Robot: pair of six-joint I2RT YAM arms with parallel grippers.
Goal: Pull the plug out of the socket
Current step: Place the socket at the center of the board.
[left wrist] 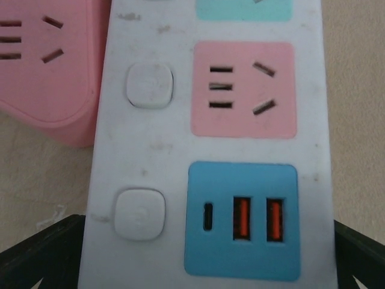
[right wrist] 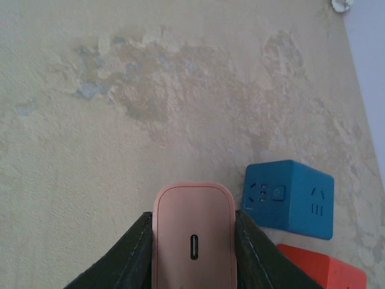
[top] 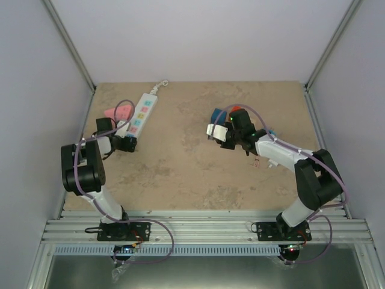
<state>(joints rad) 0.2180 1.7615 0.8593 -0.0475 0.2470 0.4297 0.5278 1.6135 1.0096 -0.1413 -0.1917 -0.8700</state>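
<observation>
Mottled beige table (top: pixel 198 174) between pale walls, and the socket (left wrist: pixel 150 150) lies with its blue USB end right between the left jaws, which are spread wide on either side of it (whether they touch its edges, hard to say). A pink triangular block (left wrist: pixel 48 66) sits against the socket, ahead and to the left of those jaws. Over on the other arm, the right jaws are clamped on the pink plug (right wrist: pixel 194 232), well apart from the socket. A blue cube (right wrist: pixel 289 197) and a red block (right wrist: pixel 325 271) sit just ahead of them.
</observation>
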